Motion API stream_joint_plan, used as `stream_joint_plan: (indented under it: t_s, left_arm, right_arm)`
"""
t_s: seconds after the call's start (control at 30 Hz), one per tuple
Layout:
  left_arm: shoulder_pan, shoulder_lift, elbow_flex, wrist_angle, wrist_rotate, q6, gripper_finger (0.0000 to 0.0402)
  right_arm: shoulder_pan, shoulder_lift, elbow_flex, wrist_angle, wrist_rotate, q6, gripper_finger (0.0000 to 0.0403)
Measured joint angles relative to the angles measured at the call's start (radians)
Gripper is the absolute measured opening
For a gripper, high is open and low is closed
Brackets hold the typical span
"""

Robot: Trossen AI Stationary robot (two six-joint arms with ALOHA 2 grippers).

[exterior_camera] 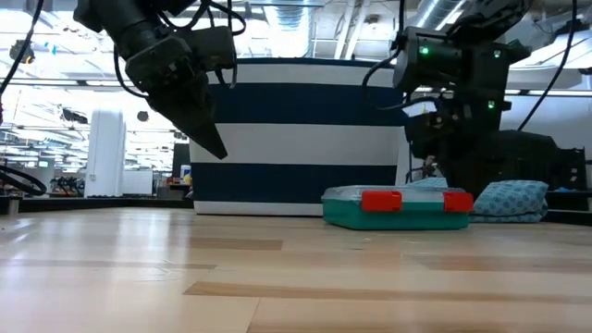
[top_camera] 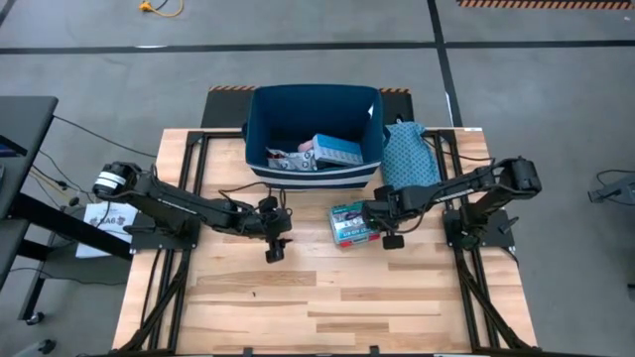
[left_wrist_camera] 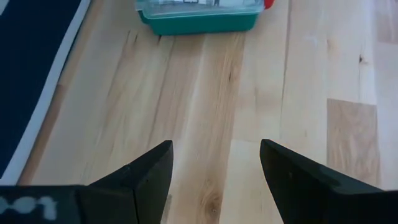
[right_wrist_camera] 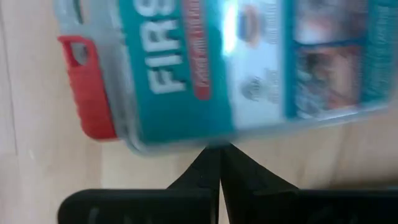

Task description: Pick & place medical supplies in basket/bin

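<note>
The lid of the teal-and-red box (right_wrist_camera: 249, 68) shows big white letters "FIRS", probably the start of "FIRST"; its smaller print is too blurred to read.

Robotics lab or industrial workshop. Wooden bench table (top_camera: 327, 297) on black metal frame, bare grey concrete floor (top_camera: 546, 99) around table, hazard-stripe tape (top_camera: 536, 4) beyond it; overhead ducting and strip lights (exterior_camera: 305, 28) behind table.

Grey concrete floor (top_camera: 298, 25) surrounds the light wooden table (top_camera: 317, 297). Dark floor line (top_camera: 218, 46) runs beyond it; yellow cable (top_camera: 159, 8) lies farther off. Black desk edge (top_camera: 25, 129) stands alongside. Bright ceiling lighting (exterior_camera: 305, 23) over an open hall.
</note>
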Motion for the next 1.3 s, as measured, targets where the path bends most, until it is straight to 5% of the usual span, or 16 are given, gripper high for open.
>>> stream_joint_plan:
  t_s: [0.37,1.3]
  left_arm:
    - [-0.001,0.001,0.000,-0.101,0.000,0.005,0.0231]
    - [0.027,0.001,-0.001,-0.106,-0.035,0.069,0.0231]
  right_arm:
    - [0.055,0.162,0.064,-0.017,0.024,-0.039,0.0000]
    - [0.121,0.314,0.279,0.120,0.002,-0.081,0.0000]
